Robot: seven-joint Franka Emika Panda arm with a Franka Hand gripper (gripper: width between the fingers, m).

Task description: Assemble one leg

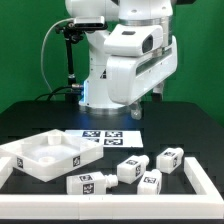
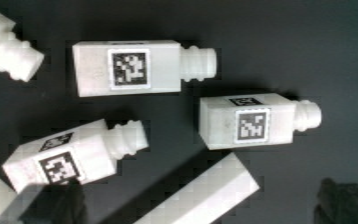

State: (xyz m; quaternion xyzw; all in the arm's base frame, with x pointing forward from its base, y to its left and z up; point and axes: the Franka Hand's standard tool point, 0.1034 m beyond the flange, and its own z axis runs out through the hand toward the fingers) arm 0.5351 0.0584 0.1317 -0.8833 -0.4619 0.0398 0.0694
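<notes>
The white arm (image 1: 120, 55) is hanging folded over the back edge of the black table (image 1: 30, 120), above the marker board (image 1: 105, 135). Its claw is sitting under the arm's bulk, and it is spread.

Four legs (image 1: 130, 167) are lying loose along the table's front edge, towards the corner on the exterior view's right. One leg (image 1: 88, 183) is lying just beside the big square panel (image 1: 45, 155), which is taking up the front corner on the exterior view's left. Another leg (image 1: 168, 158) is resting nearest the white rail (image 1: 200, 178) that is bordering the edge.

The wrist view is looking down on three of them, each on its side with the tag facing up and none touching: one (image 2: 144, 67), another (image 2: 252, 121) near it, and a third (image 2: 69, 155) lying at an angle.
</notes>
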